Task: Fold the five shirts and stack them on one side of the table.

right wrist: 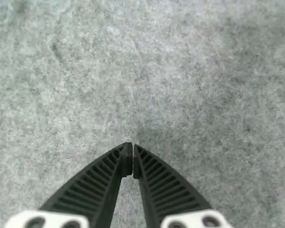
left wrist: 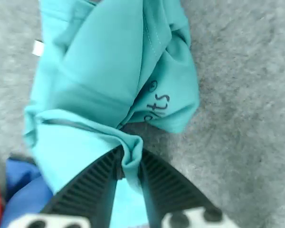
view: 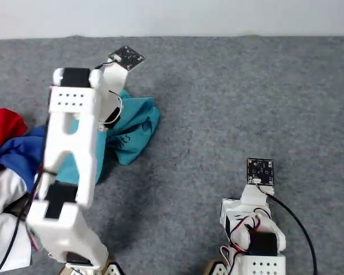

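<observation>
I am clamping my left gripper (left wrist: 129, 160) on a fold of the teal shirt (left wrist: 109, 71), and the rest of it is bunching on the grey table (left wrist: 256, 95) just ahead of the fingertips. Back beside that arm, a blue shirt (left wrist: 21, 190), a red shirt (view: 3, 123) and a white shirt (view: 3, 197) are lying heaped together. My right gripper (right wrist: 132, 153) is hovering pinched together and empty, just above the table and well apart from the pile.

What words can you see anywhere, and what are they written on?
Dark lettering on the teal shirt: mostly tucked into a fold, too little shows to read.
Small white tag on that shirt's edge: too blurred to read.
</observation>
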Robot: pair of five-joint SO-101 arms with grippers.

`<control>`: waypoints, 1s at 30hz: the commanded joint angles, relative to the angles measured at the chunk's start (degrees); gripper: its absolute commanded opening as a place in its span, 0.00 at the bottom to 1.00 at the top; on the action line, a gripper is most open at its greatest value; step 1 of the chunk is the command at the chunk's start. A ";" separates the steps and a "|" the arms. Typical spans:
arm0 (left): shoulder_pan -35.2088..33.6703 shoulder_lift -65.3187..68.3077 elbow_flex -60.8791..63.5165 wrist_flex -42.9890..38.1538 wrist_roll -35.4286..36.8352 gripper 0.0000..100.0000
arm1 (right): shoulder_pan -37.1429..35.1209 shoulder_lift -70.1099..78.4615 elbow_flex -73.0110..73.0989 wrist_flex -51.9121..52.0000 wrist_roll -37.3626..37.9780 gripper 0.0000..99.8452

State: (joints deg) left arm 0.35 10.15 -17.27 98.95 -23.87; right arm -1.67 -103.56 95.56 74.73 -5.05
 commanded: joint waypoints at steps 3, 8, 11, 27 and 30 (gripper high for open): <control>0.18 -22.33 3.56 1.58 0.00 0.01 | -0.40 -0.48 0.79 0.13 0.18 0.01; -0.88 -36.66 6.55 1.58 -0.09 0.01 | -0.40 -0.48 0.79 0.13 0.18 0.01; -3.96 -42.11 8.48 1.49 -0.09 0.01 | -0.40 -0.48 0.79 0.13 0.18 0.01; -27.69 -49.14 10.59 1.49 -0.09 0.01 | -0.48 -0.48 0.88 0.04 0.44 0.01; -34.73 -49.14 10.59 1.49 0.00 0.01 | -0.04 -0.48 0.70 -1.10 2.37 0.01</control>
State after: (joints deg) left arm -28.22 -37.76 -6.37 99.74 -24.13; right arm -1.67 -103.56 95.56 74.73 -4.88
